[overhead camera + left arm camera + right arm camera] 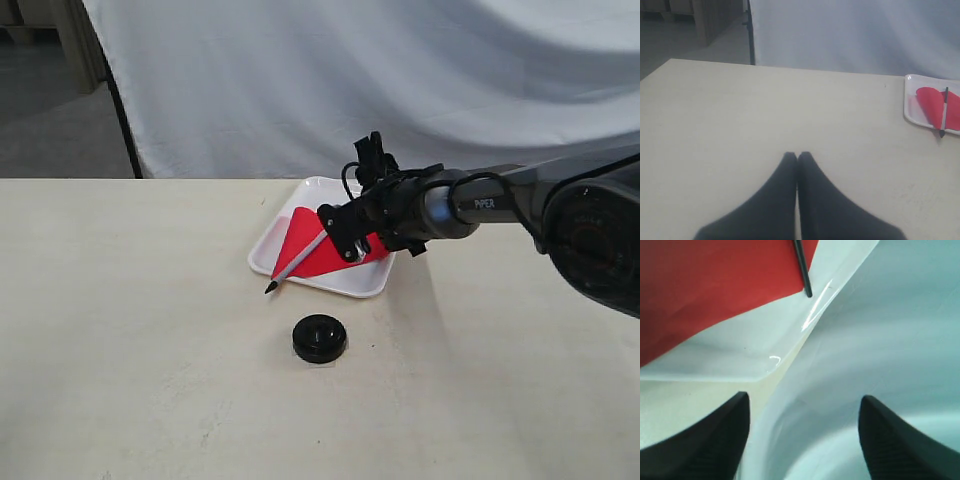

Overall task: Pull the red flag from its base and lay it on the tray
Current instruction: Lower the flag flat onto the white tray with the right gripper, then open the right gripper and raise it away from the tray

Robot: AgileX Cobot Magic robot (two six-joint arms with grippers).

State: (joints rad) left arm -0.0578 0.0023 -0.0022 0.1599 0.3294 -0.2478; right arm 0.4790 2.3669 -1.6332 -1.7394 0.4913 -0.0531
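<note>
Beige tabletop [150, 390], white tray [345, 283], drape [400, 80] behind.

Soft, even light fills the exterior view. The pale desk [150, 350] is bright, with only a faint shadow beneath the right arm [480, 205] and a thin one around the glossy base [320, 338]. The left wrist view is slightly hazy, and the left pincer [798, 156] is a blurred dark silhouette. The right wrist view is very close and out of focus: white glare streaks the rim of the tray [815, 315], and the right pincer [804, 397] looks dark and soft-edged.
</note>
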